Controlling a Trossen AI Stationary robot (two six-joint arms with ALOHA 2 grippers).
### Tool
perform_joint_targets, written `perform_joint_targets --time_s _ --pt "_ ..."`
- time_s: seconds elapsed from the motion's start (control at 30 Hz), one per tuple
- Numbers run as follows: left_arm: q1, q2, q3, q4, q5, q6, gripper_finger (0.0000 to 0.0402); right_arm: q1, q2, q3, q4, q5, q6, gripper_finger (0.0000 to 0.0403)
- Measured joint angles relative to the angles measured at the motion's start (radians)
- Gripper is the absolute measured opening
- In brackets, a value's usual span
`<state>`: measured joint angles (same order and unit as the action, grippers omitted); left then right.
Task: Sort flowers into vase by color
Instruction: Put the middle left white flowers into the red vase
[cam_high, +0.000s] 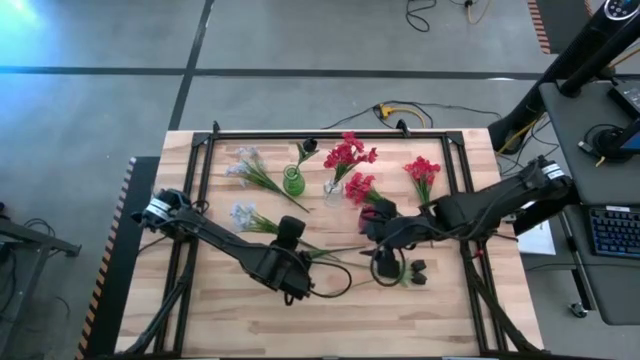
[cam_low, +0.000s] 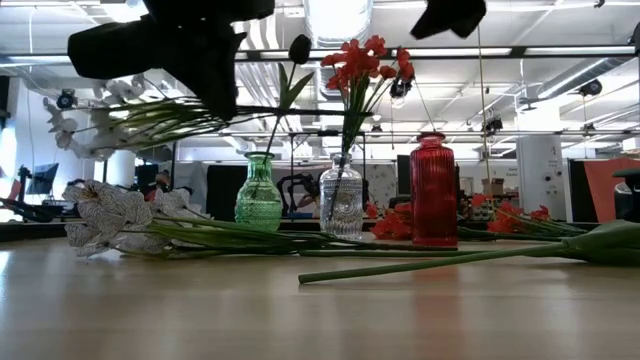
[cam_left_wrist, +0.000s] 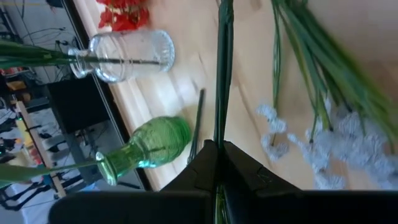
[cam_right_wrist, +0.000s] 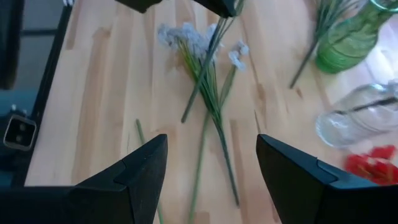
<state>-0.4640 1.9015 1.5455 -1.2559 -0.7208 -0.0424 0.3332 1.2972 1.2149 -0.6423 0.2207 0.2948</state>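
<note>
Flowers (cam_high: 343, 156) lie across the wooden table (cam_high: 230, 320) at frame centre, some red ones standing in the clear vase (cam_high: 333, 186). Left gripper (cam_left_wrist: 217, 163), centre-left in the high view, is clamped tight on a green stem (cam_left_wrist: 221, 74). Right gripper (cam_right_wrist: 211, 163), just right of centre, hangs with jaws spread, holding nothing

On my screen the table (cam_high: 180, 310) is pale wood with darker streaks, inside a black frame (cam_high: 330, 133). I see three vases: one green vase (cam_low: 259, 193), one clear glass vase (cam_low: 341, 199) with ribbed pattern, one dark red vase (cam_low: 433, 190) also ribbed. The red flowers (cam_low: 362, 62) are bright red on green stems. The pale flowers (cam_low: 105, 212) are white with thin dark veins. One bud (cam_low: 299, 48) is almost black. Both arms are dark, and the left gripper (cam_left_wrist: 219, 180) is black around a green stem (cam_left_wrist: 222, 68).
</note>
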Motion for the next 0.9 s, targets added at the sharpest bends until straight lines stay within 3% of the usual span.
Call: perform_joint_targets --time_s 0.17,0.33,0.6,0.73,0.9 --pt "0.0 0.0 0.0 0.12 0.012 -0.02 0.0 0.0 0.0 0.092 -0.133 -0.011 -0.016 0.0238" --pt "-0.003 0.0 0.0 0.164 0.031 -0.012 0.0 0.0 0.0 0.101 -0.146 -0.019 -0.026 0.0238" --pt "-0.003 0.0 -0.001 0.24 0.179 0.003 0.0 0.0 0.034 0.048 0.001 -0.026 -0.06 0.0238" --pt "-0.003 0.0 0.003 0.275 0.269 0.073 0.0 0.0 0.058 0.026 0.086 -0.096 -0.073 0.0238" --pt "-0.003 0.0 0.044 0.206 0.285 0.126 0.0 0.009 0.081 0.01 0.137 -0.101 -0.069 0.0238"
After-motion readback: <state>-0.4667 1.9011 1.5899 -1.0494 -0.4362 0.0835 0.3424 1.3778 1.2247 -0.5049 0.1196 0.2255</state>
